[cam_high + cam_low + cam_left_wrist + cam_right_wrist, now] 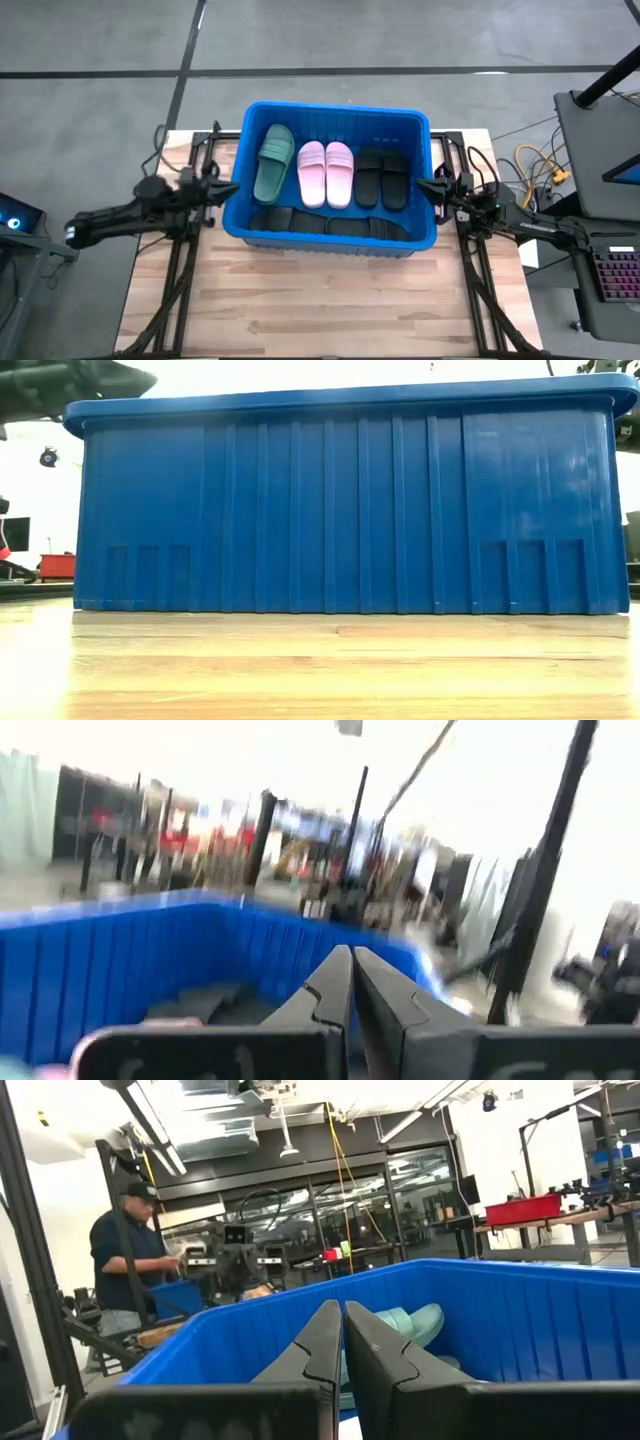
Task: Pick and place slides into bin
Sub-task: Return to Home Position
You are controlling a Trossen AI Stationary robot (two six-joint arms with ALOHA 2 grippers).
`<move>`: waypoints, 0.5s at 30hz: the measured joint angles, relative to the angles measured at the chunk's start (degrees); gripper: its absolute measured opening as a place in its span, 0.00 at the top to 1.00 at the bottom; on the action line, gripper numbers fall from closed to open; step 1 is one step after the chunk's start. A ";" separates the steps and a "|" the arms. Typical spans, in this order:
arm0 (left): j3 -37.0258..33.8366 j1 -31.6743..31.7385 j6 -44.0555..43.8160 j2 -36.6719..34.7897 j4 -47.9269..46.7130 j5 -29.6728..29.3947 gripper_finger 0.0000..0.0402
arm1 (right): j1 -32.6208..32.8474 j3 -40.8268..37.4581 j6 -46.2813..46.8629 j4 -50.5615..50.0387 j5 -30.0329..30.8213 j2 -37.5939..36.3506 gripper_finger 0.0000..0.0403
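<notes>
The blue bin (338, 114) stands on the wooden table and fills the low view (340, 510). Inside lie a dark green slide (273, 162), two light pink slides (326, 173), two black slides (382, 177) side by side, and more black slides (330, 223) along the near wall. My left gripper (232, 188) is shut and empty beside the bin's left wall, shown also in its wrist view (352, 960). My right gripper (422, 184) is shut and empty beside the bin's right wall, shown also in its wrist view (342, 1315), where a green slide (405, 1324) shows.
Bare wooden table (330, 305) lies in front of the bin. Black frame rails (170, 290) run down both table sides. A person (125, 1260) stands in the room beyond the table. A keyboard and desk (610, 270) stand to the right of the table.
</notes>
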 joint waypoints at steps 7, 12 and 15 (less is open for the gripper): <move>-7.69 -0.04 3.58 -10.81 6.33 -2.42 1.00 | 0.02 0.00 1.37 0.13 0.90 0.00 0.98; -10.82 -0.07 2.95 -8.16 10.77 -3.65 1.00 | 0.13 -0.01 1.49 0.36 0.99 0.01 0.98; -11.89 -0.07 2.51 -8.04 9.37 -3.67 1.00 | 0.14 -0.04 1.60 0.35 0.97 0.12 0.98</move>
